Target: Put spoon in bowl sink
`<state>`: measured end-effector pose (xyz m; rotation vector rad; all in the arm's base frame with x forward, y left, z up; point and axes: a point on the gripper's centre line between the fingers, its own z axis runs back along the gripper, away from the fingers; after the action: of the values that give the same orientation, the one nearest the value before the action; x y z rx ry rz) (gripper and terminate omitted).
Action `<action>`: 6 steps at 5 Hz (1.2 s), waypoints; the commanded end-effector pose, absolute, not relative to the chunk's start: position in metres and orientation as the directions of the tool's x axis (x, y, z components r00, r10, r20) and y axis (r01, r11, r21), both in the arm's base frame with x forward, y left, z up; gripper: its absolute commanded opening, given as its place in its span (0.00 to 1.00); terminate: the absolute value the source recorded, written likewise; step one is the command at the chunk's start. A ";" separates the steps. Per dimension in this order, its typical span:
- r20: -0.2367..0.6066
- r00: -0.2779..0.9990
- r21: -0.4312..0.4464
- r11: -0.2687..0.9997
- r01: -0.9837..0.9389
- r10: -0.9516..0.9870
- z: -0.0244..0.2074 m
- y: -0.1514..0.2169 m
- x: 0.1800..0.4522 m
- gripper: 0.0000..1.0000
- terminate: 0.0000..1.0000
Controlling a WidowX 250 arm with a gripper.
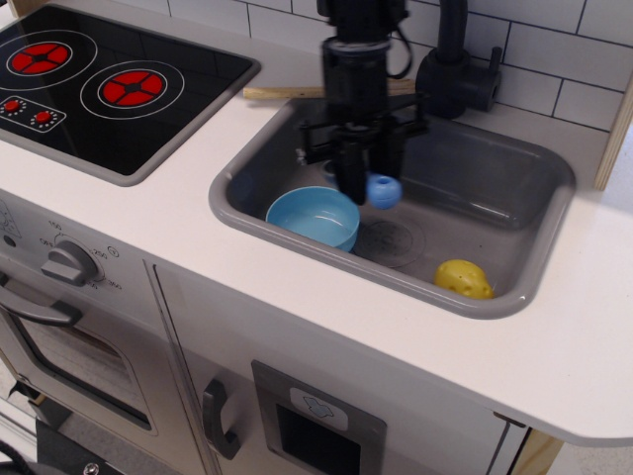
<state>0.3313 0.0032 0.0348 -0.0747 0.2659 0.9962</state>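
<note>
My gripper (362,190) is shut on the spoon (383,190) and holds it in the air inside the sink (514,163). The spoon's chunky blue handle end shows beside the black fingers; its dark head shows partly to the left of them. The spoon hangs just above the right rim of the light-blue bowl (313,217), which stands on the sink floor at the front left. The round drain mark (393,240) lies to the right of the bowl.
A yellow lump (463,279) lies in the sink's front right corner. A long pale wooden utensil (287,93) lies on the counter behind the sink. A black faucet (455,74) stands at the back. The black stove top (99,84) is at the left.
</note>
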 end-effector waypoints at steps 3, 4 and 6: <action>-0.193 0.575 0.058 0.594 -0.802 0.795 0.030 0.035 0.313 0.00 0.00; -0.201 0.566 0.052 0.586 -0.809 0.799 0.034 0.034 0.318 0.00 0.00; -0.174 0.608 0.078 0.626 -0.776 0.775 0.033 0.029 0.320 1.00 0.00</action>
<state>0.3115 0.0195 0.0192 0.0048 0.2448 0.8989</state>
